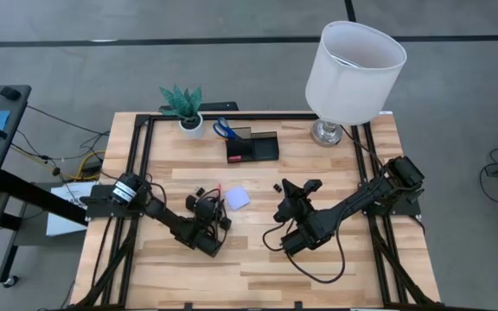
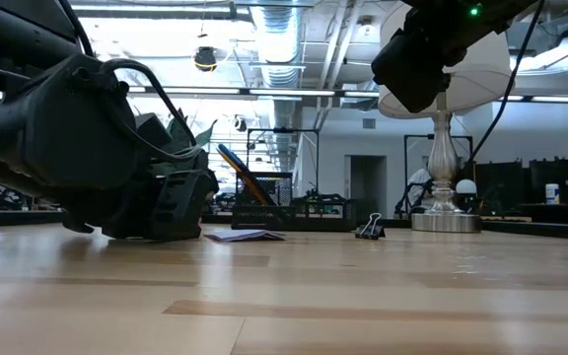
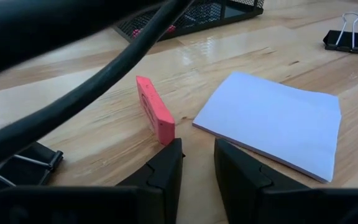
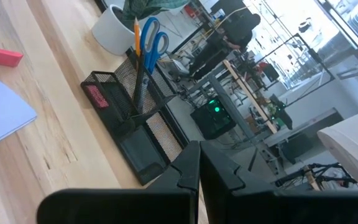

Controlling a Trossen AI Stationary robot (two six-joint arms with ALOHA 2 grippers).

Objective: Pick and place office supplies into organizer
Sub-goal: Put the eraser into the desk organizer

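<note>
Centrally, the black mesh organizer tray (image 1: pixel 252 148) sits at twelve o'clock on the wooden surface (image 1: pixel 258 259), blue-handled scissors (image 1: pixel 225 130) upright in it. Near the middle lie a pale square note pad (image 3: pixel 275 121) and pink eraser (image 3: pixel 155 109). Left gripper (image 3: pixel 197 160) hovers low beside the eraser, jaws slightly parted, holding nothing. Right gripper (image 4: pixel 199 163) hangs raised at four o'clock, jaws pressed together.

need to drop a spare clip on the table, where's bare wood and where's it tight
Free: the near edge of the table, in front of both arms, and the strip between the plant pot and the left gripper. Crowded: the middle, around the note pad, red eraser, binder clips and organizer.
</note>
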